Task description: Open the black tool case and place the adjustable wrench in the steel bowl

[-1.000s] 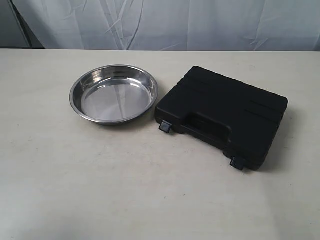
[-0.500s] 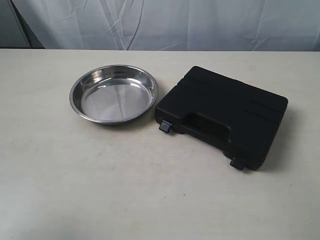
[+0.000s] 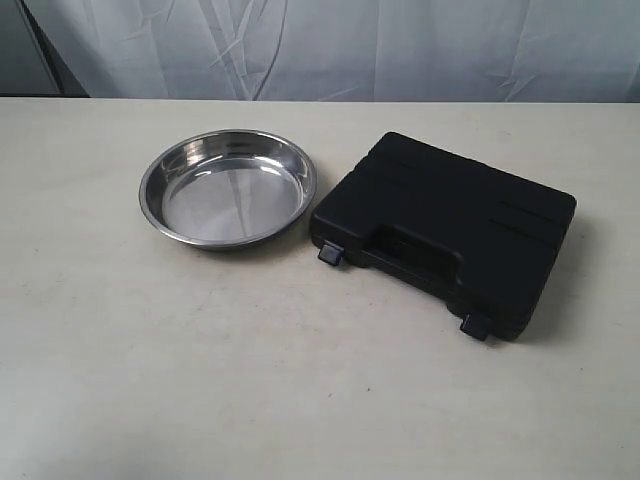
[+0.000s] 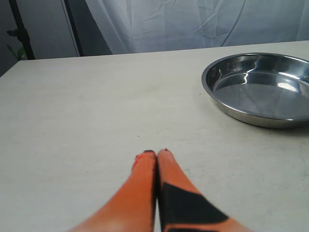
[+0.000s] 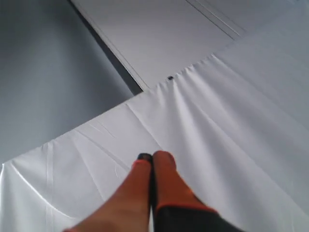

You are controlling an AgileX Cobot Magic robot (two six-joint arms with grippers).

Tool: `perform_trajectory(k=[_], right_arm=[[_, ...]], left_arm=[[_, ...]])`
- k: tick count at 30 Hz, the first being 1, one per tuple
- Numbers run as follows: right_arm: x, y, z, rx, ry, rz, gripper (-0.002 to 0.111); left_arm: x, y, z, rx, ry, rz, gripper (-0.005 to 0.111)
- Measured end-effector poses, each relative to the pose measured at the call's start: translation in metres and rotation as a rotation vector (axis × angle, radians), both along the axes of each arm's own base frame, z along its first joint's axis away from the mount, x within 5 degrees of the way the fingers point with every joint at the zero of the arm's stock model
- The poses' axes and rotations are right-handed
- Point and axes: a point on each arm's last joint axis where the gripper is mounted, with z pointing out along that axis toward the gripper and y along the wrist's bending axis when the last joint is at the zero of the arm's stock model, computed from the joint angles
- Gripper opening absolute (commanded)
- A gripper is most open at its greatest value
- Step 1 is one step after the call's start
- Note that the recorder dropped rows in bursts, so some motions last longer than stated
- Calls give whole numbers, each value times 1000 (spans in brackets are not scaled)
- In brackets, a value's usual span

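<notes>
The black tool case lies closed on the table at centre right, its two small latches facing the near edge. Whatever is inside it, including the adjustable wrench, is hidden. The steel bowl sits empty just left of the case, and it also shows in the left wrist view. My left gripper is shut with nothing in it, low over bare table well short of the bowl. My right gripper is shut and empty, pointing up at the white curtain. Neither arm appears in the exterior view.
The pale table stretches wide around the bowl and case. A white curtain hangs behind the far edge. A dark post stands beyond the table's far corner in the left wrist view.
</notes>
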Motion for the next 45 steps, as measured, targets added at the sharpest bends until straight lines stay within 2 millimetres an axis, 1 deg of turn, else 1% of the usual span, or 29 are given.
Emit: perform_trajectory(k=[2,5,7,9,11,13,14,15,17,18,20,21,22,23,24,26,27,28,31,34,37,40,45], right_arm=[[3,3,20,-60,-1,-24,-1],[9,8,59,-151,-15,-38,-1],[21,15,84,-230,15,-23,-1],[38,24,105,-317,94,25,-1],[69,37,124,-431,273,130,-1],[112,53,128,-548,566,285,-1],[135,60,127,-596,728,370,-1],[152,65,128,-634,848,433,-1],[202,77,106,-690,1184,614,-1],[221,80,94,-702,1303,680,-1],[262,93,61,-732,1534,831,4],[274,100,47,-752,1610,885,10],[292,111,27,-785,1686,952,14],[300,121,12,-808,1736,1002,20],[308,134,-7,-833,1790,1059,28],[317,162,-44,-888,1893,1167,40],[319,171,-58,-912,1935,1200,45],[319,184,-76,-951,1993,1236,47],[316,208,-109,-1043,2094,1296,47],[314,221,-129,-1096,2146,1315,47],[313,229,-144,-1147,2179,1313,47],[316,228,-155,-1165,2220,1253,47],[322,224,-161,-1202,2234,1153,47]], left_arm=[[0,0,0,0,0,0,0],[0,0,0,0,0,0,0],[0,0,0,0,0,0,0],[0,0,0,0,0,0,0],[0,0,0,0,0,0,0],[0,0,0,0,0,0,0],[0,0,0,0,0,0,0],[0,0,0,0,0,0,0],[0,0,0,0,0,0,0],[0,0,0,0,0,0,0],[0,0,0,0,0,0,0],[0,0,0,0,0,0,0],[0,0,0,0,0,0,0],[0,0,0,0,0,0,0],[0,0,0,0,0,0,0],[0,0,0,0,0,0,0],[0,0,0,0,0,0,0],[0,0,0,0,0,0,0],[0,0,0,0,0,0,0],[0,0,0,0,0,0,0],[0,0,0,0,0,0,0],[0,0,0,0,0,0,0],[0,0,0,0,0,0,0]])
